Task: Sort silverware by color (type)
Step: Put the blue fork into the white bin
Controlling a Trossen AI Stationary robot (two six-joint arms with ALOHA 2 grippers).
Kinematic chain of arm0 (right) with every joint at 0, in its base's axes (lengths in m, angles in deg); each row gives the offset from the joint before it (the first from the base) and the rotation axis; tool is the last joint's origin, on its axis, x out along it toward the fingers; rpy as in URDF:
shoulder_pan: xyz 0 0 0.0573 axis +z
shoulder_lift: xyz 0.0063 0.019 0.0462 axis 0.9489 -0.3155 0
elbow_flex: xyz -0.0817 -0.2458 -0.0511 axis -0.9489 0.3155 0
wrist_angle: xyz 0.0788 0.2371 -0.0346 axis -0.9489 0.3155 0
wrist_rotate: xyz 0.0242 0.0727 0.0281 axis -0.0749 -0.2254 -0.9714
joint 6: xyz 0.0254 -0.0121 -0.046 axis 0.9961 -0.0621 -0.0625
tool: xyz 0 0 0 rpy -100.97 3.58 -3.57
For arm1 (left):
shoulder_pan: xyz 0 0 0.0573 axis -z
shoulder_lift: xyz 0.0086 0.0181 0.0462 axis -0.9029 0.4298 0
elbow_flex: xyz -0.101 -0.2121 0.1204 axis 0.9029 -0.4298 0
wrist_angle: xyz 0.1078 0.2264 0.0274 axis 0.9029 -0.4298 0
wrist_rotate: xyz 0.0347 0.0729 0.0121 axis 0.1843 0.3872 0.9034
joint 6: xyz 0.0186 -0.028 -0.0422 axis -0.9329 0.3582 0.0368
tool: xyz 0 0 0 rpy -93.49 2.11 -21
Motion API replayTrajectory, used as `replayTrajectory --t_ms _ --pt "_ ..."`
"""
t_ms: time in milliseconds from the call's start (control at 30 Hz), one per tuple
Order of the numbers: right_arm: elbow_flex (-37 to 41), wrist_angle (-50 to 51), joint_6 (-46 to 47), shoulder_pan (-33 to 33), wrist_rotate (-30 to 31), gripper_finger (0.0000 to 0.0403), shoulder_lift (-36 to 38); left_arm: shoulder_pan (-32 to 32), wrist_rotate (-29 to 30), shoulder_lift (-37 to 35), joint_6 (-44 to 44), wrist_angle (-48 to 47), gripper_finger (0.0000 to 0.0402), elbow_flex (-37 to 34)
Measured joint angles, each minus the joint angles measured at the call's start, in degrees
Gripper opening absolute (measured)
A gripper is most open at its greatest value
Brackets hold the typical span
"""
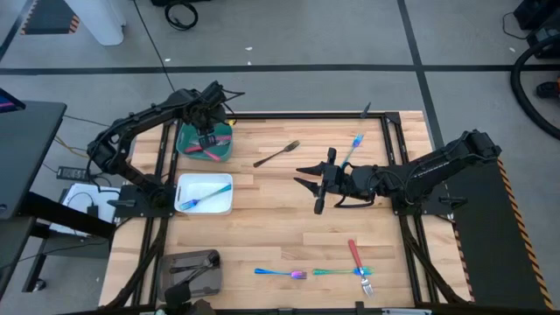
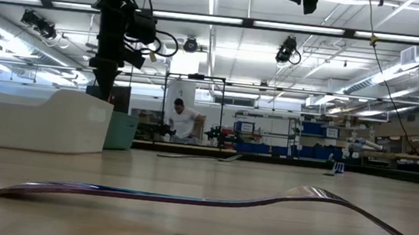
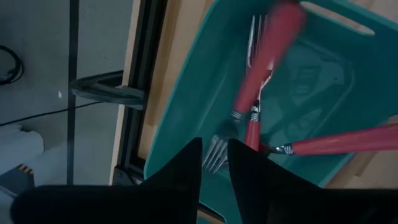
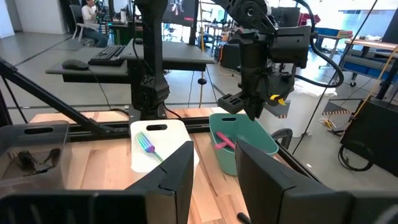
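My left gripper (image 1: 206, 140) hangs over the teal tray (image 1: 187, 147) at the table's far left, pointing steeply down. Its fingers stand a little apart (image 3: 214, 143) with nothing between them. Below them, red-handled forks (image 3: 252, 127) lie in the tray; one of these (image 3: 267, 50) shows blurred. My right gripper (image 1: 308, 188) waits open and level above the table's middle, holding nothing. On the wood lie a dark fork (image 1: 277, 154), a blue fork (image 1: 354, 144), and near the front edge two iridescent forks (image 1: 280, 273) and a red-handled fork (image 1: 357, 261).
A white tray (image 1: 220, 206) holding an iridescent fork (image 1: 206, 196) stands just nearer than the teal one. A grey tray (image 1: 208, 280) with a dark utensil sits at the near left corner. Dark rails (image 1: 394, 149) frame the table. A person shows in the room beyond (image 2: 182, 121).
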Motion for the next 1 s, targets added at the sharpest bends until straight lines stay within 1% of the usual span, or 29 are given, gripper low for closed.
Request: replayTrajectory --t_ms 167,367,567,733,833,1000 --pt "0.00 0.02 0.00 -0.04 -0.01 0.0126 0.00 0.10 -0.04 -0.01 0.80 0.02 0.0097 0.00" --pt "0.00 0.04 0.00 -0.04 0.00 0.0126 0.00 1.34 0.00 -0.75 2.66 -0.09 0.0098 0.00" --pt "0.00 0.07 0.00 -0.11 0.00 0.0126 0.00 4.59 0.05 -3.59 2.94 -0.57 0.0098 0.02" --pt "0.02 0.11 0.00 -0.11 0.00 0.0126 0.00 9.05 -0.26 -5.66 7.08 -2.28 0.0098 0.04" --pt "0.00 0.13 0.06 -0.09 0.00 0.0126 0.00 12.63 -4.08 -6.09 11.67 -4.60 0.0098 0.04" --pt "0.00 0.17 0.15 -0.11 -0.01 0.0126 0.00 20.67 -17.02 -6.27 21.13 -5.00 0.0098 0.04"
